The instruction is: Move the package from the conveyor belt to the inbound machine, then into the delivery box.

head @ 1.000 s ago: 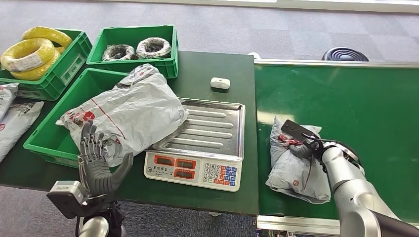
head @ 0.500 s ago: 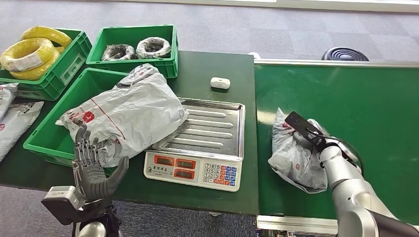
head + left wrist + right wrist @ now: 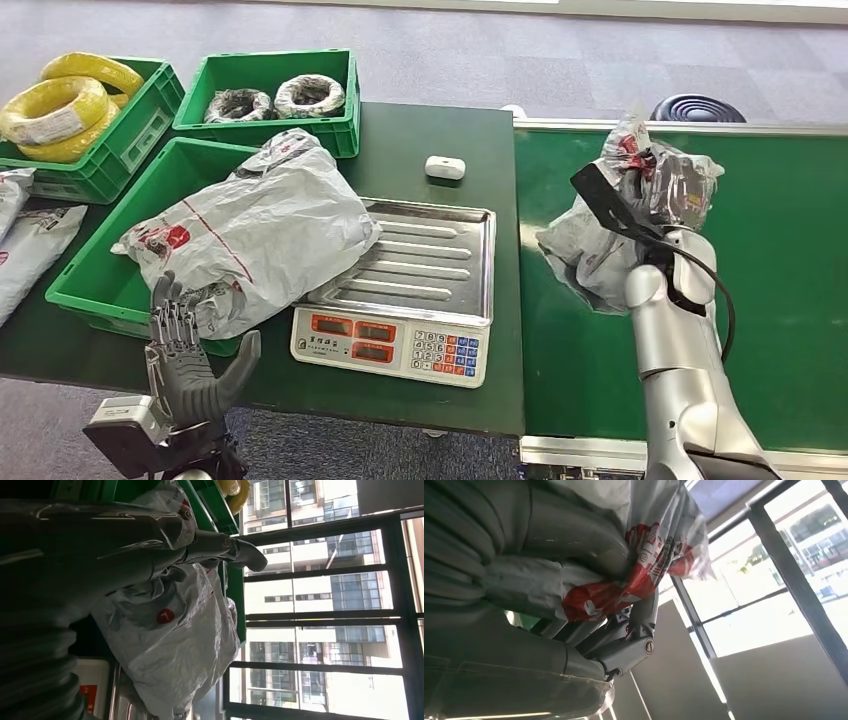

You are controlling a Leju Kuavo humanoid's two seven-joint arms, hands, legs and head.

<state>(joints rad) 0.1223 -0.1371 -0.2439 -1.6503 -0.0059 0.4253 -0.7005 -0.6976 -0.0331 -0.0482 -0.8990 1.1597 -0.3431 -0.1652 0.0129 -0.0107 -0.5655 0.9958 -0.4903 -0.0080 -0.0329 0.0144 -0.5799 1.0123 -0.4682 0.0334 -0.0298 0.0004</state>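
Now, our step: we carry the grey package point(image 3: 600, 255) left, over to the scale tray point(image 3: 420, 262).
Right hand point(image 3: 660, 190): our fingers are clamped tight on the bag's crinkly top; it hangs above the green conveyor belt point(image 3: 770, 300), on the right.
Left hand point(image 3: 185, 355): fingers spread apart, nothing in it, near the big white bag point(image 3: 260, 225).
Do it well: we keep the bag high, go slow, and lower it flat on the tray.

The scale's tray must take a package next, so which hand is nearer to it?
Left. The left hand hovers open just off the scale, near its front left corner; the right hand holds the package above the conveyor belt.
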